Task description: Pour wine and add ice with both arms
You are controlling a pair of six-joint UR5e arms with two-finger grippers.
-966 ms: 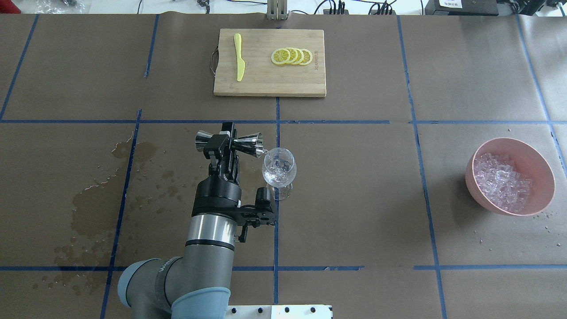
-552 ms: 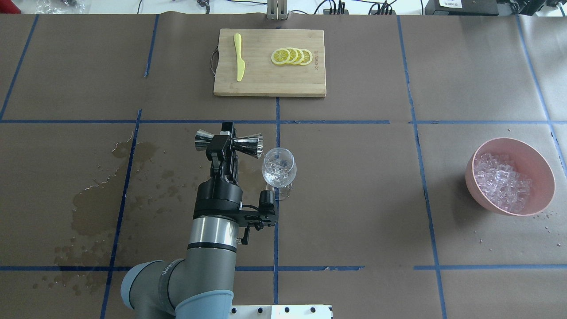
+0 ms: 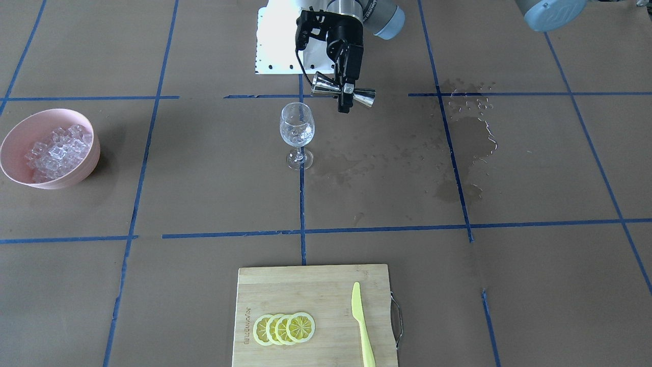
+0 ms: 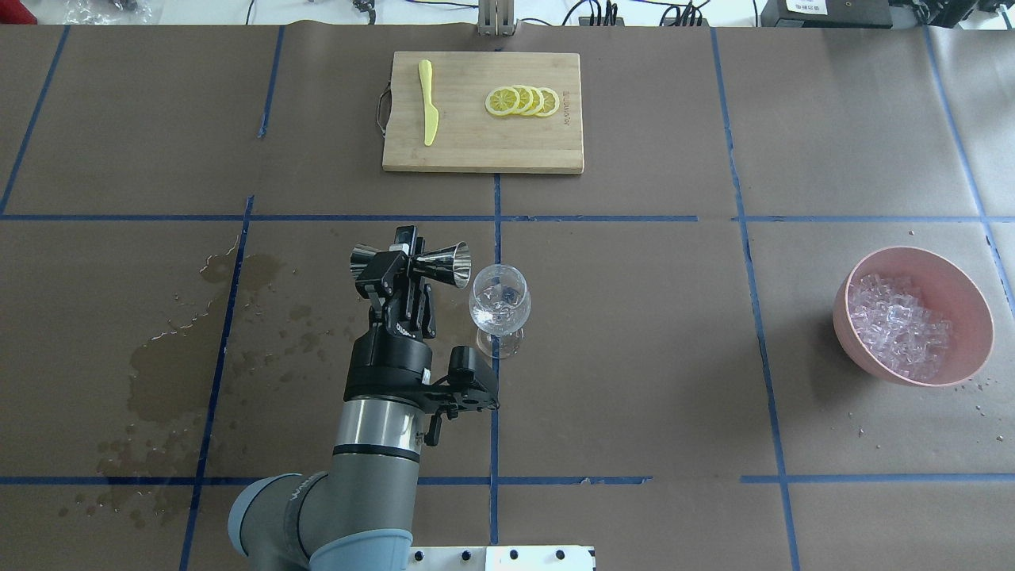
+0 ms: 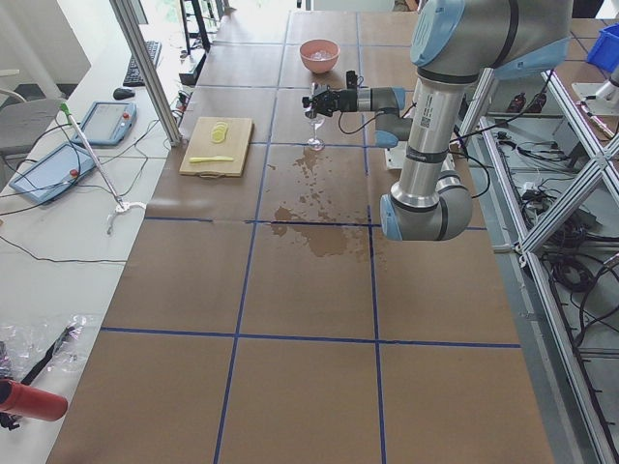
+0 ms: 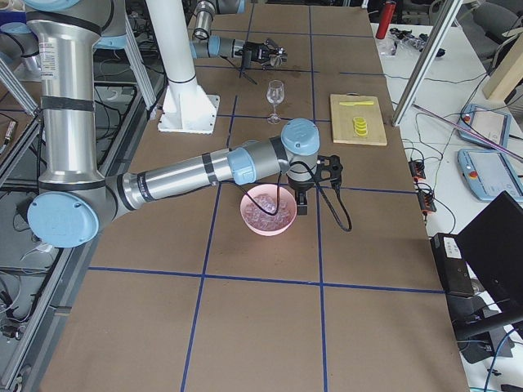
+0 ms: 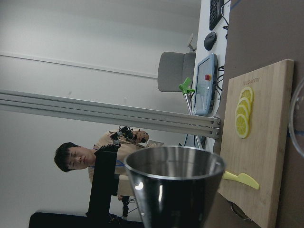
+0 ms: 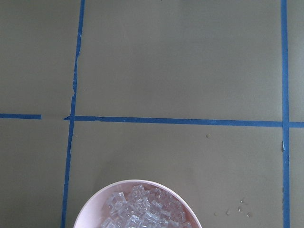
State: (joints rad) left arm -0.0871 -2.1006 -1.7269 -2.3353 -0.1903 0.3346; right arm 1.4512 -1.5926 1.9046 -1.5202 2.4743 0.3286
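Note:
My left gripper (image 4: 400, 268) is shut on a steel jigger (image 4: 446, 264), held about level on its side just left of the wine glass (image 4: 499, 305), mouth toward the rim and not touching. It also shows in the front view (image 3: 347, 95). The glass stands upright with clear wine (image 4: 498, 311) in its bowl. The ice (image 4: 900, 323) lies heaped in a pink bowl (image 4: 977, 321) at the right. My right gripper (image 6: 301, 204) shows only in the exterior right view, by that bowl; I cannot tell if it is open or shut. The right wrist view shows the ice (image 8: 140, 211) below, no fingers.
A bamboo cutting board (image 4: 476, 155) with lemon slices (image 4: 523, 101) and a yellow knife (image 4: 428, 103) lies at the far middle. Wet spill patches (image 4: 170, 373) darken the paper on the left. Blue tape lines cross the table.
The jigger has barely moved and is still beside the glass rim. The stream into the glass has stopped. The left wrist has pulled back a little.

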